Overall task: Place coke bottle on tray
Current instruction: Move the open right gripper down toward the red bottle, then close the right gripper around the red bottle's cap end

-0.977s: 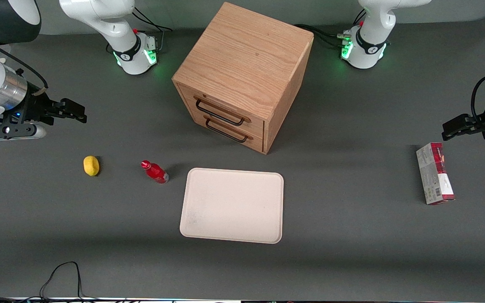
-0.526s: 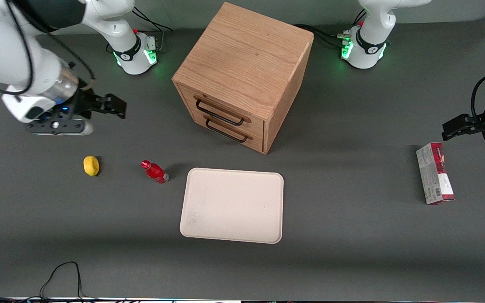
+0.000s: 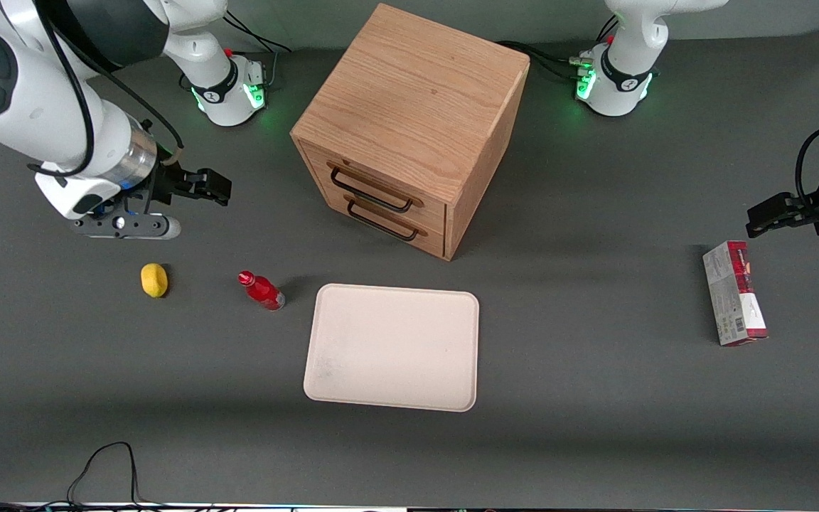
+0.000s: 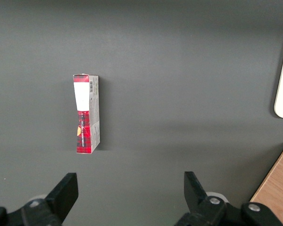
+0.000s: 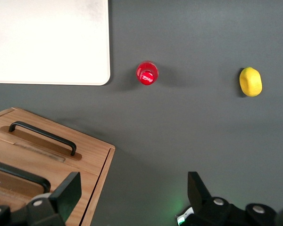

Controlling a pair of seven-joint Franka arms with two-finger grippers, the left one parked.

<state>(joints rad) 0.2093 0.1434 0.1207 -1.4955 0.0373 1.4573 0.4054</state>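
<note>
The right arm's hand [image 3: 203,186] hangs above the counter [image 3: 594,398] toward the working arm's end, its fingers spread wide with nothing between them. It is farther from the front camera than the coke bottle [image 3: 261,290] and the lemon [image 3: 154,279], and touches neither. The coke bottle stands upright on the counter, just beside the tray [image 3: 393,346] near the tray's corner that faces the drawer cabinet [image 3: 409,128], but apart from the rim. In the wrist view, the bottle's red cap [image 5: 147,74] shows from above, with the lemon [image 5: 251,81] well apart from it. The tray lies flat on the counter in front of the drawer cabinet, nearer the front camera. A red-and-white carton [image 3: 734,302] lies toward the parked arm's end of the counter.
</note>
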